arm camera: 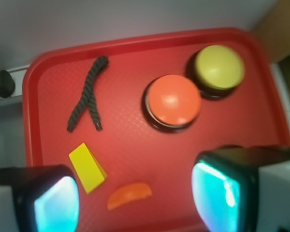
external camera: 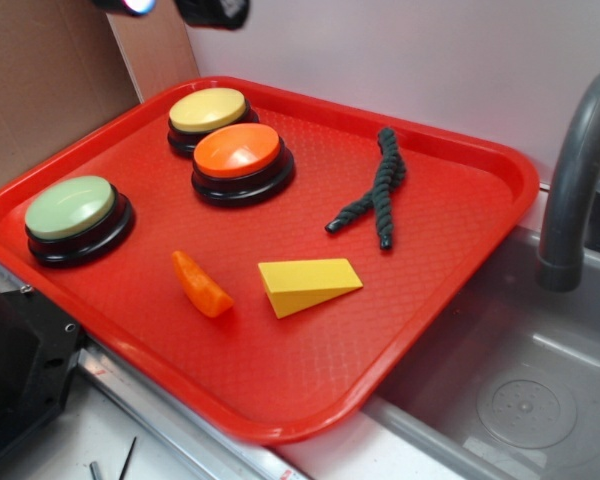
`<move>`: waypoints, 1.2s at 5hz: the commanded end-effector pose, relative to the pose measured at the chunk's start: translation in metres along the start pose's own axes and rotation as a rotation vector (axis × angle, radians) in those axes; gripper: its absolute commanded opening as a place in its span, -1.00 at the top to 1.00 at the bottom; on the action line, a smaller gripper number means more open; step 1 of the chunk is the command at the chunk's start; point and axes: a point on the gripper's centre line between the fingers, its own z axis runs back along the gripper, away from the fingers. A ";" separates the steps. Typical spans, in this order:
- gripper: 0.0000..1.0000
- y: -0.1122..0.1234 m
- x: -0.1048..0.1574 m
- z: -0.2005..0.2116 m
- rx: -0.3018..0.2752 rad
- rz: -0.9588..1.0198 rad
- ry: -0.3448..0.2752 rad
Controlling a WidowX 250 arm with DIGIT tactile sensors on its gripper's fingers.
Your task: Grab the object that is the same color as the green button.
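Note:
The dark green twisted rope piece lies bent double on the right part of the red tray; in the wrist view it is at upper left. The pale green button stands at the tray's left end and is mostly hidden behind a finger in the wrist view. My gripper is open and empty, high above the tray's front part, with its fingers lit cyan. In the exterior view only its tips show at the top edge, above the buttons and far from the rope.
A yellow-topped button and an orange-topped button stand at the tray's back. An orange piece and a yellow wedge lie near the front. A grey sink with a faucet is on the right. Cardboard stands behind on the left.

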 end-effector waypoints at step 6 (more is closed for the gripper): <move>-1.00 -0.050 0.082 -0.121 -0.067 0.264 -0.082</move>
